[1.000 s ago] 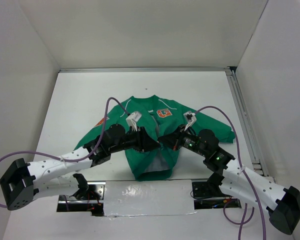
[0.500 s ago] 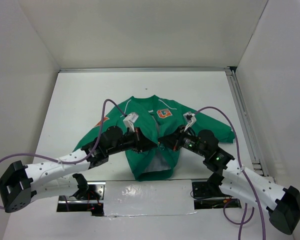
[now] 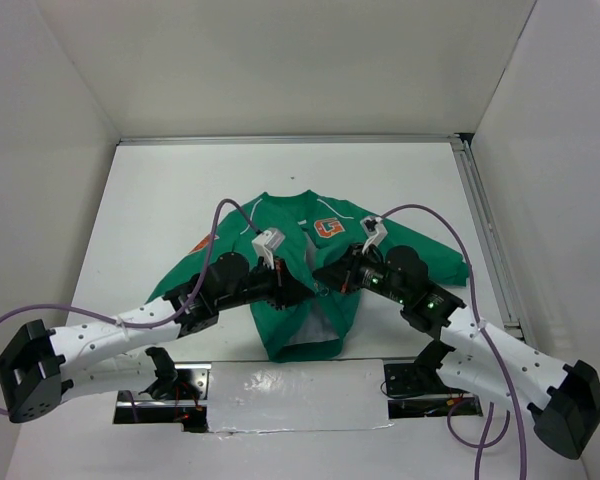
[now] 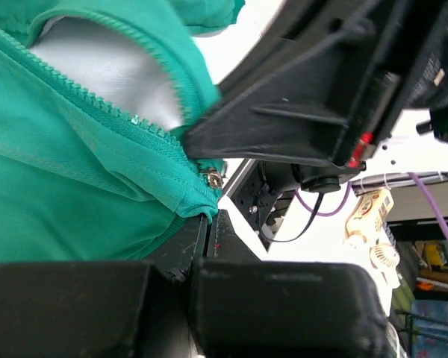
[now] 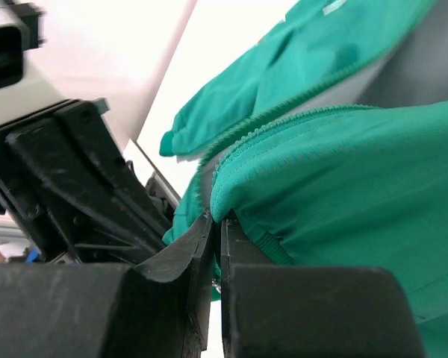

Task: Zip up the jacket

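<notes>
The green jacket [image 3: 288, 222] lies flat mid-table, collar away from me, with its orange G patch [image 3: 329, 228] and orange sleeve patch [image 3: 201, 244] showing. Its lower front gapes open on white lining [image 3: 315, 337]. My left gripper [image 3: 306, 287] is shut on the left front edge of the jacket [image 4: 97, 171], beside the zipper teeth and a small metal zipper part [image 4: 213, 179]. My right gripper [image 3: 330, 283] is shut on the right front edge of the jacket [image 5: 343, 171]. The two grippers nearly touch at the jacket's middle. Each shows in the other's wrist view.
White walls enclose the table on three sides. A metal rail [image 3: 485, 240] runs along the right edge. A taped white plate [image 3: 295, 395] and the arm bases sit at the near edge, just below the jacket's hem.
My right wrist has shifted slightly left and away from me. My left gripper has closed on its front edge, my right has stayed pinched on the other, and the jacket has barely moved.
</notes>
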